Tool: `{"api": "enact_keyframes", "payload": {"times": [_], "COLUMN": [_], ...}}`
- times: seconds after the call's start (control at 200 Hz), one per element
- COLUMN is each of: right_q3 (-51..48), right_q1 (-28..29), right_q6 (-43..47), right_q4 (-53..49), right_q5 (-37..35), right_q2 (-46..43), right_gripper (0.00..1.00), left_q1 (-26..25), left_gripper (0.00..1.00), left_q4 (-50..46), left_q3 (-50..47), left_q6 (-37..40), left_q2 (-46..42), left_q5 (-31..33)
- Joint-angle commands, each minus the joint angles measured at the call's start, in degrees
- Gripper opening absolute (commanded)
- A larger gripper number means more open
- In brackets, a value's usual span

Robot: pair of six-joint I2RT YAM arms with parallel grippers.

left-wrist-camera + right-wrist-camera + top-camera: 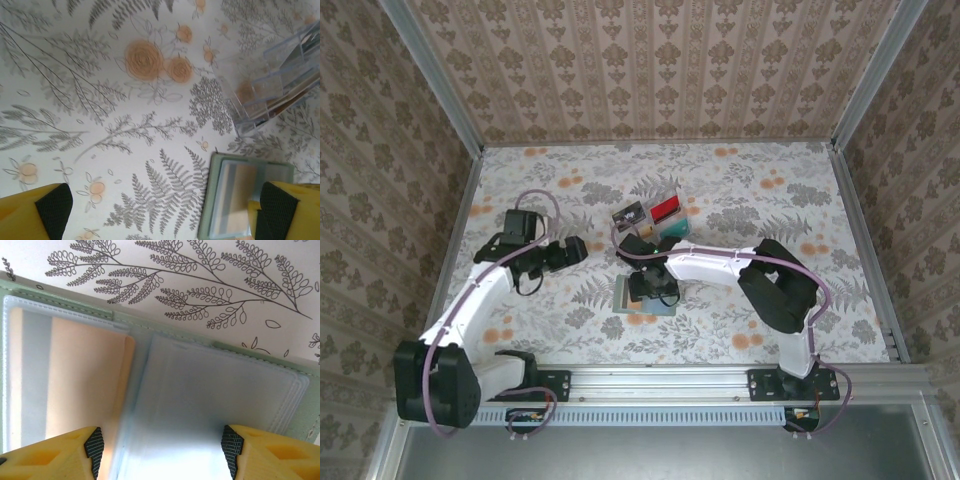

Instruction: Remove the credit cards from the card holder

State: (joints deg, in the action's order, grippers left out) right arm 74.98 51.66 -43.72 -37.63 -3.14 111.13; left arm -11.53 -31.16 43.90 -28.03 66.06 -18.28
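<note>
Card holder (175, 329): soft pale grey-green fabric, stitched rim, two rectangular panels lying open and flat on the table (760, 200), near its front middle, directly beneath the right gripper (162, 450). Each panel carries clear, glossy plastic sleeves with rounded corners. Tan card (85, 385): smooth, matte beige with a pale stripe, seated inside the left panel's sleeve; the right panel's sleeves look see-through and stacked. Black card (630, 213), with white marks, and red card (666, 208): side by side further back on the table at a clear stand (280, 70) of stepped, hard transparent plastic. Teal card (672, 232): just in front of the red one, beside the right arm's wrist. Table surface: pale cloth printed with grey ferns and orange blossoms. Right gripper: yellow fingers with black ribbed pads, jaws partly open, poised close over the holder with the sleeves between them; contact cannot be told. Left gripper (165, 215): same build, jaws fully spread, holding nothing, over bare cloth just left of the holder.
</note>
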Motion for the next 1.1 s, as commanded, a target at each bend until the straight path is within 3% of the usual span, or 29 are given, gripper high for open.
{"api": "enact_keyframes", "payload": {"times": [0.0,0.125,0.305,0.685,1.095], "right_q3": [-1.51,-2.03,-2.21,-3.09,-4.71], "right_q1": [-0.19,-0.24,-0.19,-0.07,-0.10], "right_q6": [-0.64,-0.15,0.55,1.63,1.71], "right_q4": [-3.77,-4.59,-5.51,-6.34,-3.96], "right_q5": [-3.38,-4.79,-6.62,-10.82,-9.72], "right_q2": [2.32,2.84,4.21,6.51,6.98], "right_gripper": [0.65,0.63,0.61,0.57,0.56], "left_q1": [0.35,-0.01,-1.82,-10.49,-19.77], "left_gripper": [1.00,0.99,0.91,0.59,0.49], "left_q4": [0.58,2.77,4.99,13.17,17.18], "left_q3": [-1.43,-3.15,-5.03,-7.50,-4.16], "left_q6": [-2.66,-5.28,-8.49,-15.46,-16.88], "left_q2": [0.95,1.43,1.96,6.63,16.67], "left_q5": [-6.75,-10.53,-13.05,-14.41,-11.09]}}
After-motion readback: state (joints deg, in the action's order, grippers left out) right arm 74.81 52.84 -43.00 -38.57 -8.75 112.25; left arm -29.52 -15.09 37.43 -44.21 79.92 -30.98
